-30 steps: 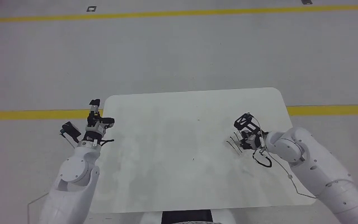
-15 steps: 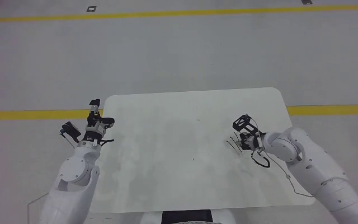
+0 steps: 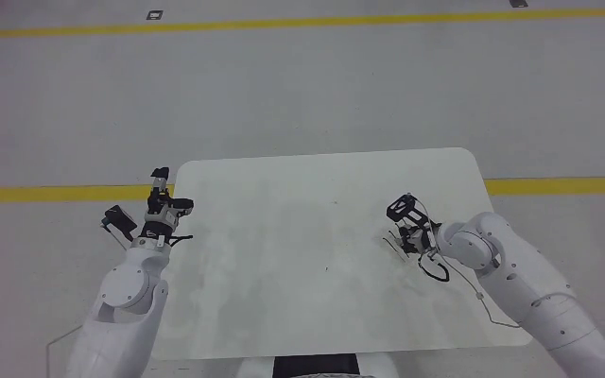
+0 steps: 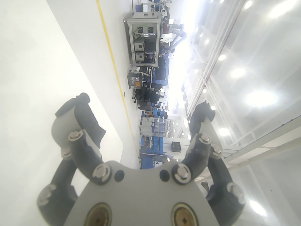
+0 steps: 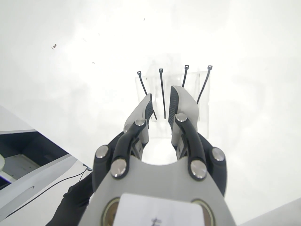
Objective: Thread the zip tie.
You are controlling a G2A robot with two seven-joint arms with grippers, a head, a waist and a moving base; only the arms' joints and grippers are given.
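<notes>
while the right gripper is hovering, fingers parted, astride one zip tie of four lying unlooped on a clear holder near the right edge of the table, the left gripper is hanging spread wide at the left edge, so threading is looking wholly ahead.

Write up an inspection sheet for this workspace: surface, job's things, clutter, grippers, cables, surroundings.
Surface: white table, rounded corners.
Job's things: four black zip ties side by side on a clear holder.
Clutter: a few dark specks on the table.
Grippers: right gripper open over the ties, one tie in the gap between its fingers; left gripper open, holding nothing, beside the table's left edge.
Cables: black cable looped at the right wrist.
Surroundings: yellow floor lines; equipment racks in the room behind.
</notes>
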